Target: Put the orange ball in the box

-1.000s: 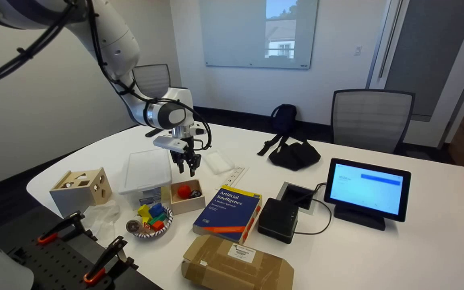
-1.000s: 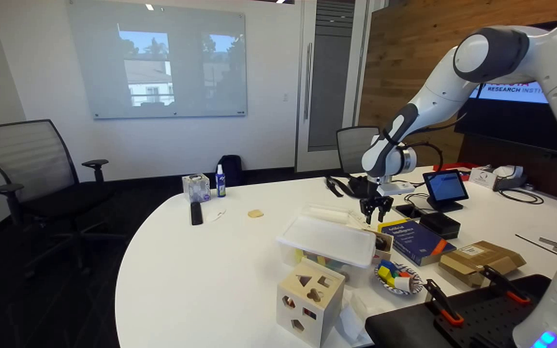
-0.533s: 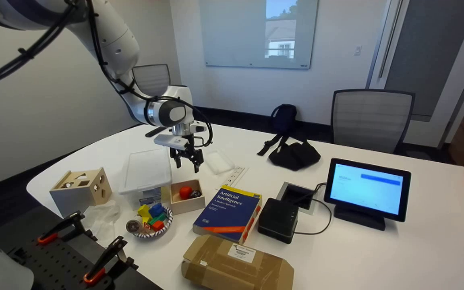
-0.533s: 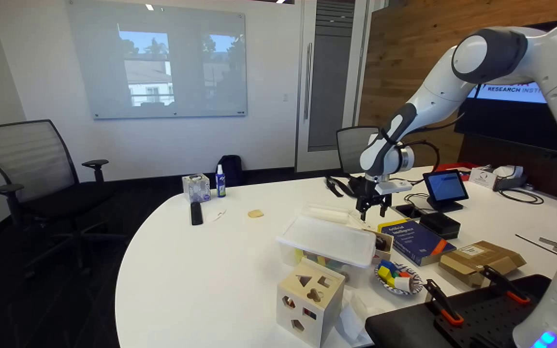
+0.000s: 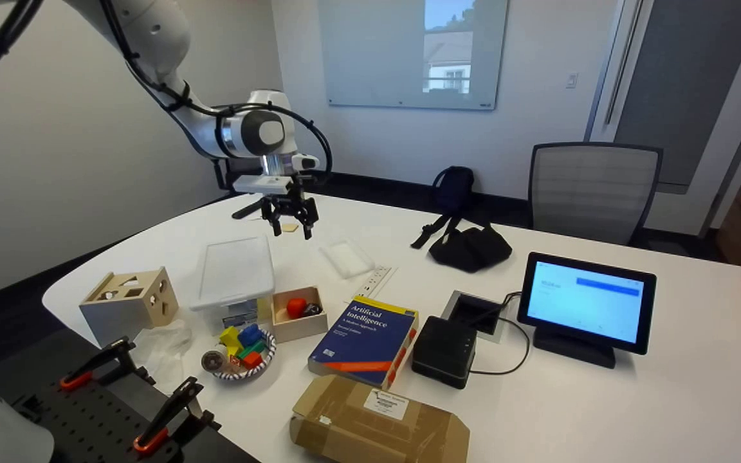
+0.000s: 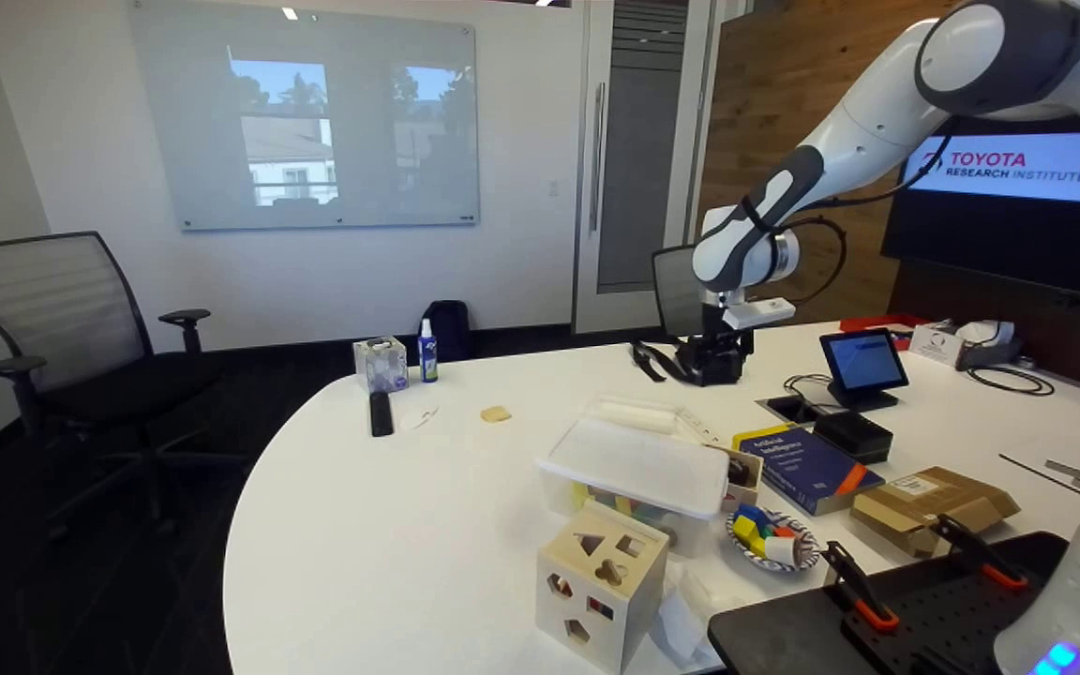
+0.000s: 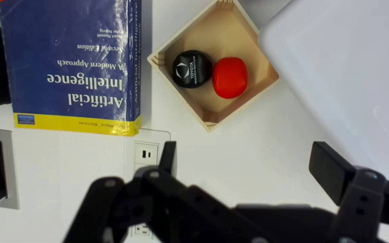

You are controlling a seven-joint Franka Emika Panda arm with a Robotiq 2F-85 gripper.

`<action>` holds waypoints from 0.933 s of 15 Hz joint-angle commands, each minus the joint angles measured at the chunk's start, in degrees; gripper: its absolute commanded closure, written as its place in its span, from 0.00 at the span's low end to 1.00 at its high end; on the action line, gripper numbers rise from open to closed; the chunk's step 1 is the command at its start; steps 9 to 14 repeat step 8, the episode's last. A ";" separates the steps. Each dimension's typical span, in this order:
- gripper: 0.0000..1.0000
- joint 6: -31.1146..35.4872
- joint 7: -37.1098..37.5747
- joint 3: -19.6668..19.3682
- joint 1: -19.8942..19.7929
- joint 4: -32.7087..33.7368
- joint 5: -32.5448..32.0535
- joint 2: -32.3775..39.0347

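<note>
The orange ball [image 5: 295, 307], looking red in the wrist view, lies inside a small open wooden box [image 5: 300, 328]. A black ball [image 7: 191, 69] with white lettering sits beside it there. In an exterior view the lidded container hides most of this box [image 6: 743, 494] and the orange ball. My gripper [image 5: 292, 233] hangs well above the table, higher than the wooden box and off to one side of it. Its fingers stand wide apart, and only bare tabletop shows between them in the wrist view. Behind the wooden box, a shallow translucent tray [image 5: 347, 258] lies on the table.
A lidded plastic container [image 5: 235, 270] stands against the wooden box, with a thick blue book [image 5: 364, 337] on the other side. Nearby are a shape-sorter cube [image 5: 131, 302], a basket of blocks [image 5: 242, 354], a cardboard box [image 5: 380, 421] and a black device [image 5: 444, 350].
My gripper has opened wider and risen away from the wooden box. The orange ball has shifted slightly toward the black ball inside the box.
</note>
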 commanded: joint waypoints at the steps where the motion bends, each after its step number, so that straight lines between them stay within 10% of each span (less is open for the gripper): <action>1: 0.00 -3.92 0.73 1.03 0.59 -1.27 -1.03 -4.73; 14: 0.00 -6.01 0.87 1.99 1.21 -0.70 -1.65 -5.49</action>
